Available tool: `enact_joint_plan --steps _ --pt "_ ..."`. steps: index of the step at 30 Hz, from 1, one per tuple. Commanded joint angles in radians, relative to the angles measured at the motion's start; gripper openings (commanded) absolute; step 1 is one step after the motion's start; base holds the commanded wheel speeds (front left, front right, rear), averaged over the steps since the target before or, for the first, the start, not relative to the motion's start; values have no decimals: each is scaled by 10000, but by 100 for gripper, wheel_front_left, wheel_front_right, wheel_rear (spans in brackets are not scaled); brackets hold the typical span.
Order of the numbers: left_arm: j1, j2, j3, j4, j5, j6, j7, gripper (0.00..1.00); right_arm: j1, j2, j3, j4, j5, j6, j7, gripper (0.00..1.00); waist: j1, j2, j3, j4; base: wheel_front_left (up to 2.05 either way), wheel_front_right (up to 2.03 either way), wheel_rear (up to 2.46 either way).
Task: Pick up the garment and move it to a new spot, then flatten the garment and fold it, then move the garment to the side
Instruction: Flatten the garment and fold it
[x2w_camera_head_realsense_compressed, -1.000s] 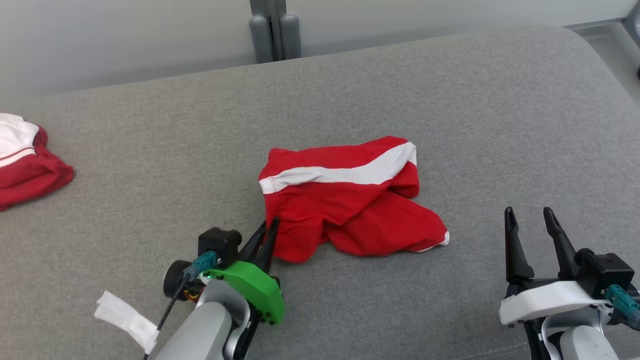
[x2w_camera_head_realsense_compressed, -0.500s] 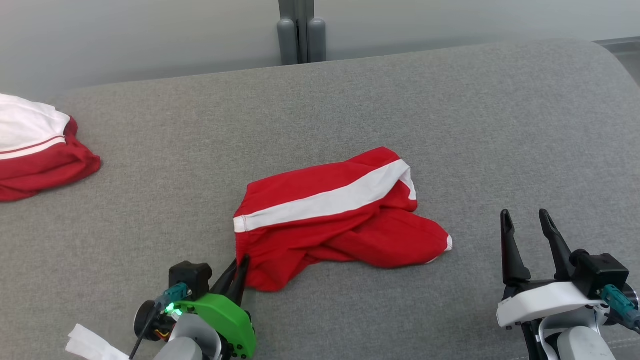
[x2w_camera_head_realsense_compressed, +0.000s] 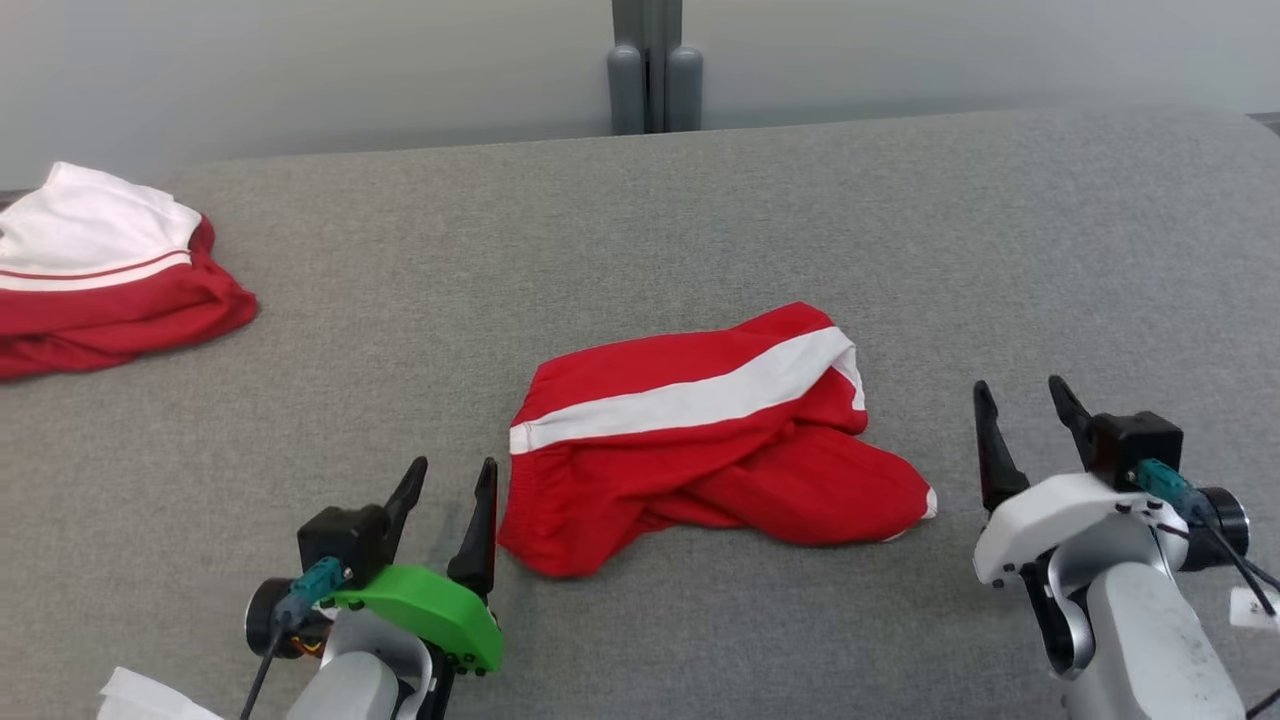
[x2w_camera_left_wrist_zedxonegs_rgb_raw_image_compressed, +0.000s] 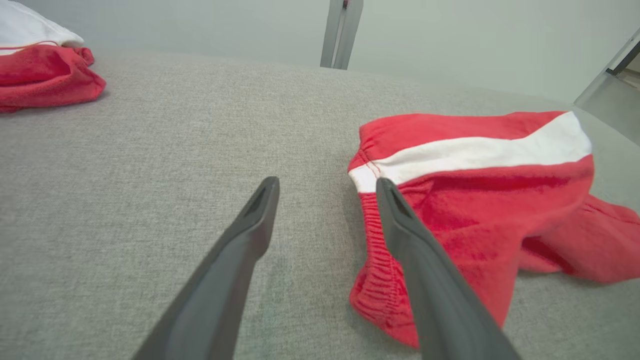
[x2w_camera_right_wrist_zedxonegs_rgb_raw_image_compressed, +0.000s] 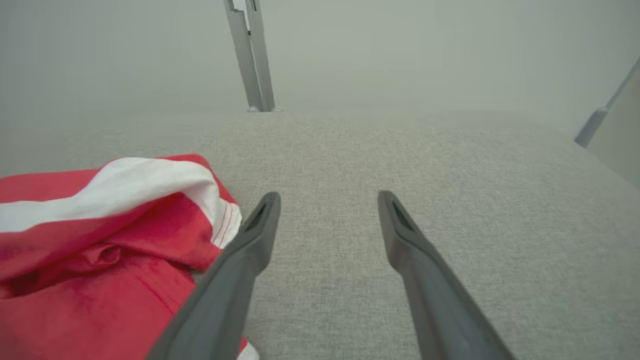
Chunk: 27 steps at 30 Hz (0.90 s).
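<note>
Garment (x2w_camera_head_realsense_compressed: 700, 440), red shorts with a white band, is lying crumpled just right of the left gripper (x2w_camera_head_realsense_compressed: 455, 465), whose jaws are standing wide, holding nothing. Right gripper (x2w_camera_head_realsense_compressed: 1017, 386) is hovering beyond its far end, equally wide and empty. Soft, light, limp cloth, probably bunching when lifted; the elastic waistband (x2w_camera_left_wrist_zedxonegs_rgb_raw_image_compressed: 372, 240) beside the left fingers (x2w_camera_head_realsense_compressed: 482, 520) is looking the firmest hold.

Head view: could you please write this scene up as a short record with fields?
surface: grey cushion
shorts: red with a white stripe, crumpled, lying mid-cushion
left gripper: open, holding nothing, beside the shorts' left edge
right gripper: open, holding nothing, right of the shorts and apart from them
second garment: red and white, at the cushion's far left
</note>
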Motion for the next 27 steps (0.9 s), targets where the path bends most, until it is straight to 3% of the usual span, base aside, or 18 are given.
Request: enact_joint_plan --steps 1,12,19,20,21,24,27 --pt "71 24 144 -171 70 121 -68 100 -289 -19 83 266 -140 1 285 100 0 0 30 303 0 0 0" --pt "364 -13 714 -1291 587 372 -79 100 -2113 -53 553 2955 -314 1 1694 100 0 0 446 1518 0 0 0" --pt "527 -110 1049 -1480 706 339 -79 100 -2798 -58 610 4305 -573 1 1951 100 0 0 588 1747 0 0 0" --pt "547 -122 1098 -1498 738 336 -80 100 -2875 -54 603 4468 -596 1 1924 71 0 0 597 1741 0 0 0" --pt "561 -135 1132 -1509 752 336 -80 100 -2925 -49 579 4603 -607 1 1926 49 0 0 601 1727 0 0 0" --pt "612 -179 1261 -1550 848 313 -80 100 -3120 -59 528 4912 -610 -1 1738 0 0 0 584 1611 0 0 0" --pt "644 -219 1368 -1571 924 285 -80 100 -3293 -52 451 4922 -586 -1 1333 0 0 0 531 1435 0 0 0"
